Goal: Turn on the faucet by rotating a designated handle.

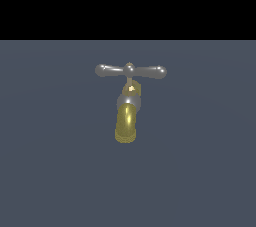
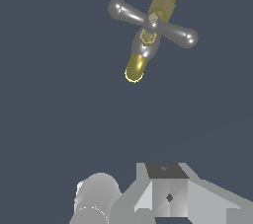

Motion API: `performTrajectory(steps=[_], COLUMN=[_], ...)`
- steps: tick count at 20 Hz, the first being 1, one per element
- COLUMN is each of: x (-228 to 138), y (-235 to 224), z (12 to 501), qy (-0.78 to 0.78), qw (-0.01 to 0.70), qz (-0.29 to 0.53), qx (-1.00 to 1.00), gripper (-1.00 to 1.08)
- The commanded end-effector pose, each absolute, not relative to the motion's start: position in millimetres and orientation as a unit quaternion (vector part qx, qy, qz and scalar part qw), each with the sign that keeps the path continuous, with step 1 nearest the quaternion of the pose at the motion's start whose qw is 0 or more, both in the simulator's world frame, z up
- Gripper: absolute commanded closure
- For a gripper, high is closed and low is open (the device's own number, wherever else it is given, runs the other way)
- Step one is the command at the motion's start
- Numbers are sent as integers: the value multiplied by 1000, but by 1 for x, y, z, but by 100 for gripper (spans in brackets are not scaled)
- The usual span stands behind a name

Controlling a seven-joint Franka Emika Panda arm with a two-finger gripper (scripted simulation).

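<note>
We cannot find the arm anywhere in the exterior view. In the wrist view only pale grey blocky parts of the hand [image 2: 165, 196] and a rounded cylinder beside them show along one edge, cut off by the frame. The fingertips are among these parts, but we cannot tell whether the hand stands apart or together. The upper band of the exterior view is plain black and shows nothing.

The faucet [image 1: 127, 116] stands alone on a flat dark blue-grey surface [image 1: 50, 171], near the middle of the exterior view. Its spout is glossy brass-yellow and curves downward to an open mouth. Above the spout sits a grey metal collar, then a thin brass stem.

The handle [image 1: 131, 71] tops the stem: a slim shiny grey crossbar with bulbous rounded ends and a small brass nub at its centre. In the exterior view it lies nearly level, reaching toward that view's left and right. In the wrist view the handle [image 2: 153, 22] runs on a slant across the faucet [image 2: 143, 50], with a brass end showing beyond it.

The faucet is well apart from the hand, with bare surface [image 2: 59, 119] between them. Nothing touches the handle.
</note>
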State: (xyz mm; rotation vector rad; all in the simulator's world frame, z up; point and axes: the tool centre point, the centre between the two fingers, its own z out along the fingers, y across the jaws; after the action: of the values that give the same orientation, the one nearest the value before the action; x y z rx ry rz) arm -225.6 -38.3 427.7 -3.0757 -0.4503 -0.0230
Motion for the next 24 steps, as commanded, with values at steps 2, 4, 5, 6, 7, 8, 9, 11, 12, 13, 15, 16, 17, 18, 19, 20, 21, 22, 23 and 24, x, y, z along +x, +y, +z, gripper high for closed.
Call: performTrajectory(steps=[2, 4, 5, 6, 7, 8, 9, 11, 12, 13, 15, 16, 17, 18, 19, 20, 21, 22, 23, 24], x=[-218, -213, -211, -208, -206, -203, -200, -195, -192, -189, -182, -179, -176, -173, -170, -166, -163, -160, -156, -153], y=[-48, -53, -55, -57, -60, -62, -64, -69, -71, -73, -76, -78, -80, -82, -83, -85, -86, -87, -89, -90], z=[410, 401, 396, 391, 386, 381, 376, 366, 361, 356, 347, 342, 337, 332, 327, 322, 318, 313, 308, 304], qy=[-186, -209, -221, -232, -244, -255, -266, -289, -300, -312, -334, -345, -356, -367, -378, -388, -399, -410, -420, -430], qw=[15, 14, 14, 14, 13, 13, 13, 12, 11, 11, 10, 10, 9, 9, 8, 8, 7, 7, 6, 6], qz=[-7, -6, -6, -6, -6, -6, -6, -5, -5, -5, -4, -4, -4, -4, -4, -3, -3, -3, -3, -3], qx=[-982, -978, -975, -973, -970, -967, -964, -957, -954, -950, -943, -939, -934, -930, -926, -921, -917, -912, -908, -903], gripper=[108, 108, 108, 108, 108, 108, 108, 108, 108, 108, 108, 108, 108, 108, 108, 108, 108, 108, 108, 108])
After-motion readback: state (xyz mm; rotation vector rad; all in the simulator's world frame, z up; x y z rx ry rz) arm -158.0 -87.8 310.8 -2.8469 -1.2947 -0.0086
